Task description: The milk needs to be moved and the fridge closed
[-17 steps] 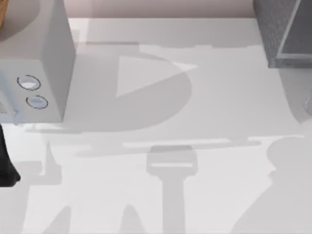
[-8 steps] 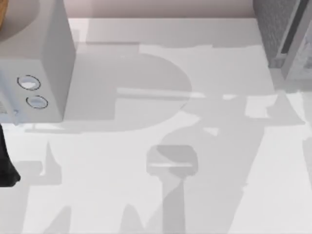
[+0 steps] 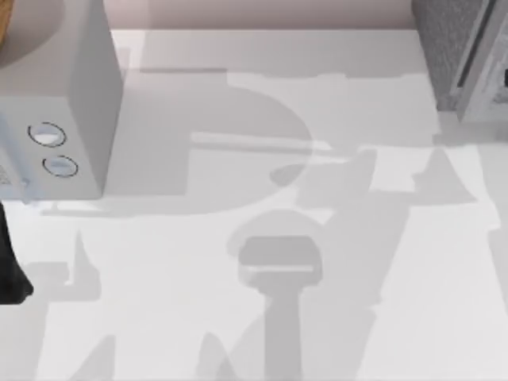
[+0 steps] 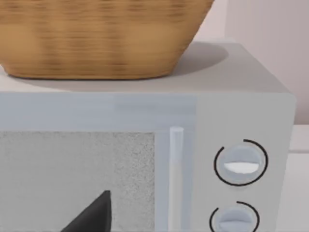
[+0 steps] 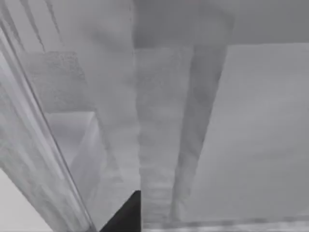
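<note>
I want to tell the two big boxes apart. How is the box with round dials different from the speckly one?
The box with dials is light, smooth grey; the fridge is darker with grainy speckled walls. The dial box stands at the table's left, the fridge at its right. A woven basket sits on the dial box. Both are big grey boxes.

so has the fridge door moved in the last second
Yes. In the top view the pale door panel now lies closer against the speckled fridge wall, having swung in from its wider-open spot; the table is unchanged.
</note>
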